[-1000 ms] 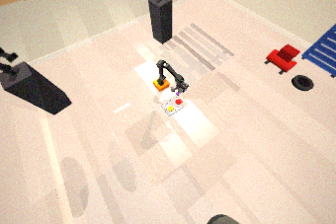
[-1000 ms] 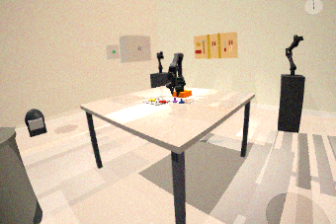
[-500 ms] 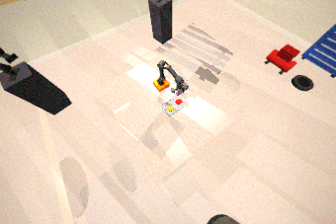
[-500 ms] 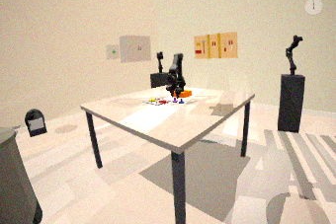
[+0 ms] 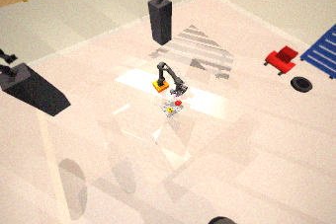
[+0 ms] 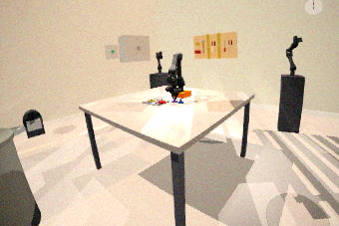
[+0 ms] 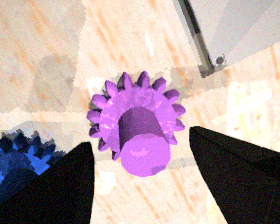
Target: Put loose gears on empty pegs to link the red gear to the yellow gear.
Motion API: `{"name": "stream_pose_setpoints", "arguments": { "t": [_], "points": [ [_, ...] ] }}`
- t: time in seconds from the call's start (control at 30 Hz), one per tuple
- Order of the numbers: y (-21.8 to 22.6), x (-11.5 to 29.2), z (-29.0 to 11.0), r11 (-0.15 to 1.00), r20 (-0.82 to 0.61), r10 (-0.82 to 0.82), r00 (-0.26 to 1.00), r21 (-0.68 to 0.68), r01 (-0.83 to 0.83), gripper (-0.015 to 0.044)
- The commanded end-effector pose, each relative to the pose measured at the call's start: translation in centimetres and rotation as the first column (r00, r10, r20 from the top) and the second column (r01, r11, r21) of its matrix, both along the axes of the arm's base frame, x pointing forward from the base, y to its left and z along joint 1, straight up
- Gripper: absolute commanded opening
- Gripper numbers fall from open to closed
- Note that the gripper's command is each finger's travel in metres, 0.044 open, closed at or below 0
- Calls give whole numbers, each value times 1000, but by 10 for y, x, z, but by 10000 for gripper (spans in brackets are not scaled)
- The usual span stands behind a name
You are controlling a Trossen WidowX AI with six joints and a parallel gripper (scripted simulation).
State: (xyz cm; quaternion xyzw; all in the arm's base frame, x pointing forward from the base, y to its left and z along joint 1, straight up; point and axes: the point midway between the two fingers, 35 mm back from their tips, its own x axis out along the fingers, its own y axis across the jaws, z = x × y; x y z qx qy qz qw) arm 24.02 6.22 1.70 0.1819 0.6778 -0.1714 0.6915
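One purple gear (image 5: 177, 96) (image 6: 174, 101) (image 7: 142, 100): on the table (image 6: 165, 126), off the board, with its round knob (image 7: 145, 155) facing my wrist camera.
My gripper (image 5: 179, 93) (image 6: 174, 97) (image 7: 141, 143): spread part way and pinching nothing; I see one finger on each side of the purple gear's knob, with gaps between.
Blue gear (image 6: 180, 102) (image 7: 22, 165): near the purple one, also on the table, partly behind a finger in my wrist view.
Board (image 5: 164, 109) (image 6: 147, 103) (image 7: 250, 30): near the purple gear; I see one corner in the wrist view.
Red gear (image 5: 178, 103) (image 6: 162, 103): on the board, on the side by the gripper.
Yellow gear (image 5: 170, 110) (image 6: 152, 101): on the board too, farther from the gripper than the red one.
My arm (image 5: 170, 71) (image 6: 176, 67): bent over, reaching down.
Orange base (image 5: 155, 88) (image 6: 185, 94): under the arm.
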Motion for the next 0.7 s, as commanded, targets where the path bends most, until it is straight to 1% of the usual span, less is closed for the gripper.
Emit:
{"name": "stream_pose_setpoints", "arguments": {
  "t": [0.0, 0.07, 0.27, 0.3, 0.5, 0.67],
  "points": [
    [0, 0, 0, 1000, 2, -4, 1000, -2, 4, 125],
    [0, 0, 0, 1000, 2, -4, 1000, -2, 4, 72],
    [0, 0, 0, 1000, 2, -4, 1000, -2, 4, 32],
    [0, 0, 0, 1000, 2, -4, 1000, -2, 4, 6],
    [0, 1, 1, 1000, 2, -4, 1000, -2, 4, 0],
    [1, 4, 11, 1000, 2, -4, 1000, -2, 4, 0]
  ]
}}
